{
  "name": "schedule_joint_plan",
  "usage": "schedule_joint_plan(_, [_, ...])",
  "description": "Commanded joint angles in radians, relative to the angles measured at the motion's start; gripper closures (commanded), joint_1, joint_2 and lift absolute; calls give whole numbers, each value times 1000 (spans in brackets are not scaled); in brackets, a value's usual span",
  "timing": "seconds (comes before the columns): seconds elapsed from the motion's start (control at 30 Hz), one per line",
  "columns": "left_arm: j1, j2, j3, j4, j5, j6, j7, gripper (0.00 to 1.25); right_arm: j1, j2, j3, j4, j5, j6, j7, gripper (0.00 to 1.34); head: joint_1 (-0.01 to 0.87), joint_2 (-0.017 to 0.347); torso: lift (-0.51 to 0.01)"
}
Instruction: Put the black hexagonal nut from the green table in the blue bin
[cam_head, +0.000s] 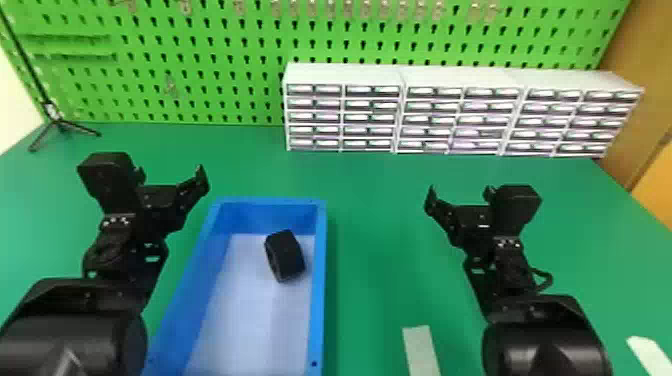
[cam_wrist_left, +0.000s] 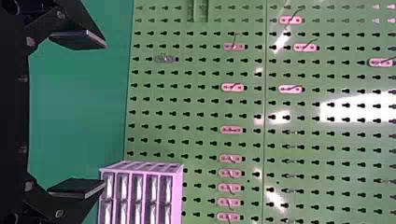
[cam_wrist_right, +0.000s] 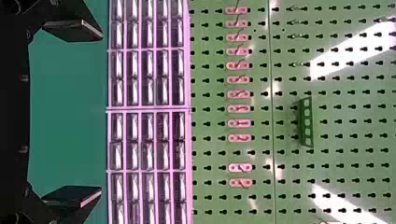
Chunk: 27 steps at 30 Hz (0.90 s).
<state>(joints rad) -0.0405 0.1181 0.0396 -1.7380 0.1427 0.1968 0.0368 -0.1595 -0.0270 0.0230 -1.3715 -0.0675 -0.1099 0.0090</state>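
In the head view, the black hexagonal nut (cam_head: 289, 255) lies inside the blue bin (cam_head: 319, 280), toward its far end and close to the right wall. My left gripper (cam_head: 170, 176) is beyond the bin's far left corner, its fingers apart. Over the green table (cam_head: 370, 240), to the right of the bin, my right gripper (cam_head: 460, 196) is parked. The left wrist view has the left gripper (cam_wrist_left: 104, 114) open with nothing between its fingers. Likewise, the right gripper (cam_wrist_right: 101, 113) stands open and holds nothing in the right wrist view.
A white drawer cabinet (cam_head: 460, 115) stands at the table's back, before a green pegboard (cam_head: 200, 75). A small black tripod (cam_head: 60, 125) is at the back left. Pale strips (cam_head: 421, 350) lie near the front right.
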Motion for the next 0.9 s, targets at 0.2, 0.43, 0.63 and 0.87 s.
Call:
schedule_joint_plan(0.2, [1, 0, 0, -1, 2, 1, 0, 220, 0, -1, 0, 0, -2, 3, 0, 137, 683, 28, -96])
schedule_joint_plan(0.43, [-2, 0, 0, -1, 2, 0, 0, 220, -3, -2, 5, 0, -8, 4, -1, 137, 683, 28, -96])
schedule_joint_plan(0.63, [-4, 0, 0, -1, 2, 0, 0, 220, -3, -5, 8, 0, -11, 6, 0, 137, 683, 28, -96])
schedule_joint_plan(0.87, [-6, 0, 0, -1, 2, 1, 0, 220, -3, -7, 9, 0, -12, 6, 0, 137, 683, 28, -96])
